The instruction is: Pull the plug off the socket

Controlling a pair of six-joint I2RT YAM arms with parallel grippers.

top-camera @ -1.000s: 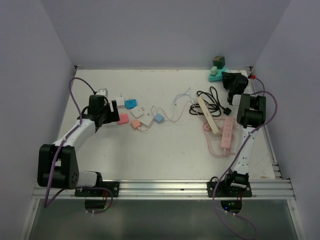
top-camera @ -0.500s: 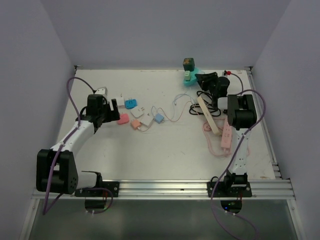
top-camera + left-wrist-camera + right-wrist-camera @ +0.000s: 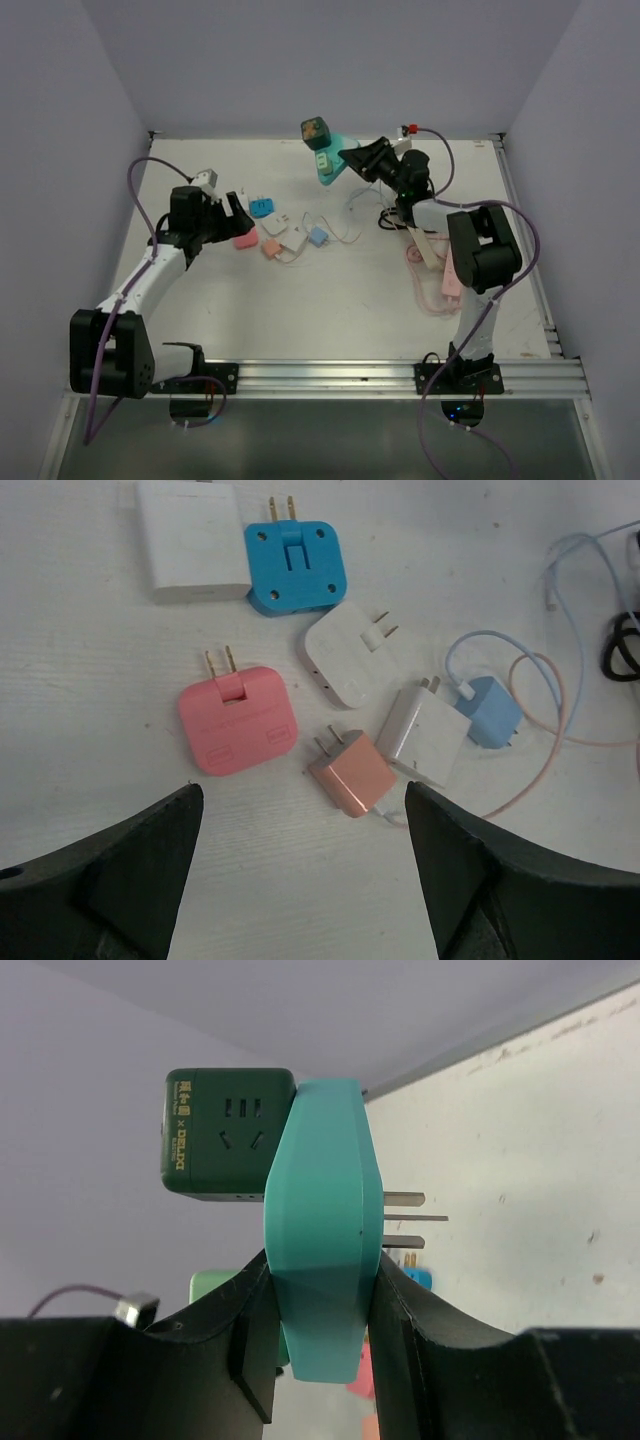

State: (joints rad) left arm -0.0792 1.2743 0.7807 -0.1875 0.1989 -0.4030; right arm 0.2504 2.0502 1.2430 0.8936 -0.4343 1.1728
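White counter (image 3: 330,310), scuffed, boxed in by pale lilac walls (image 3: 300,60). My right pincer (image 3: 322,1305) clamps the teal socket (image 3: 320,1210) up off the counter, with the dark green plug (image 3: 225,1135) seated in it. My left pincer (image 3: 300,815) gapes above loose chargers (image 3: 238,732).

We read just one print, on the side face of the dark green socket cube (image 3: 228,1132), up nr the far edge of the table, against the teal adapter (image 3: 320,1230). Gold letters run sideways: "x DELIXI" — w/ a few chars before it that we can't make out.
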